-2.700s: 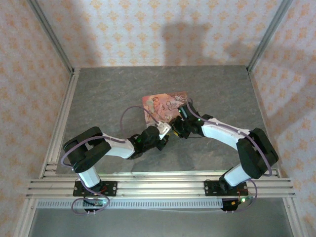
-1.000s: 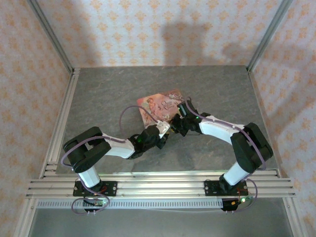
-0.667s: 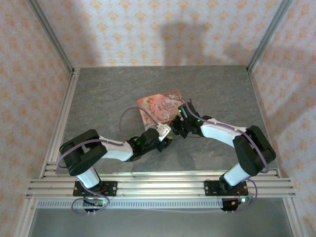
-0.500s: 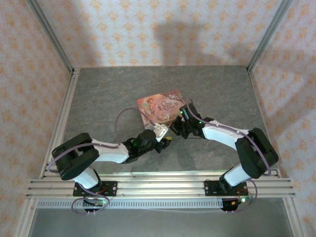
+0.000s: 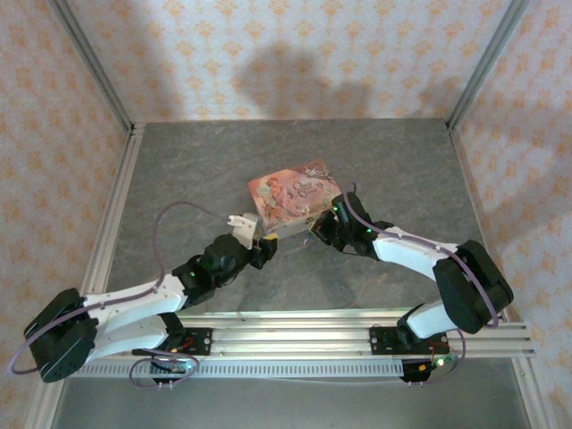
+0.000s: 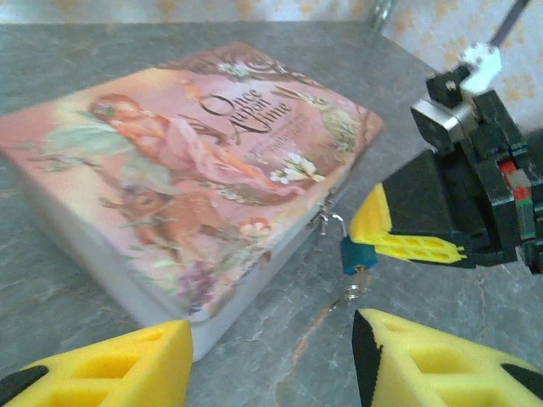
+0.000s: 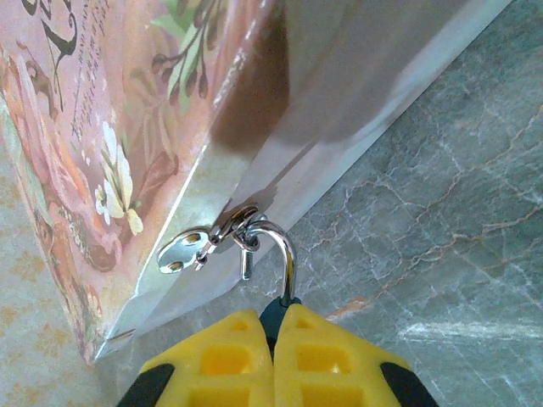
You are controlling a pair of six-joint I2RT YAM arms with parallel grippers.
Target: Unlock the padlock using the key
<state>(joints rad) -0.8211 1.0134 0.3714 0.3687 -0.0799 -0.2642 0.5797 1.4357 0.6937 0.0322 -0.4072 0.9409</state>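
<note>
The small blue padlock [image 6: 358, 254] hangs from the hasp [image 7: 191, 248] on the front of the pink picture tin [image 6: 187, 170]. My right gripper [image 7: 276, 312] is shut on its blue body [image 7: 278, 307], and the right fingers [image 6: 407, 233] show yellow against it in the left wrist view. The shackle [image 7: 287, 250] curves up through the hasp ring, and its short leg hangs free of the body. The silvery key [image 6: 356, 284] sticks out of the padlock's underside. My left gripper [image 6: 271, 365] stands open a short way in front of the key, with nothing between its fingers.
The pink tin [image 5: 295, 192] lies at the middle of the grey table [image 5: 179, 179]. The left gripper [image 5: 262, 246] and right gripper [image 5: 315, 228] sit close together at its near edge. Patterned walls and metal rails [image 5: 112, 223] border the table.
My left gripper has opened, let go of the key and drawn back toward the near left. The right gripper has closed on the padlock.
</note>
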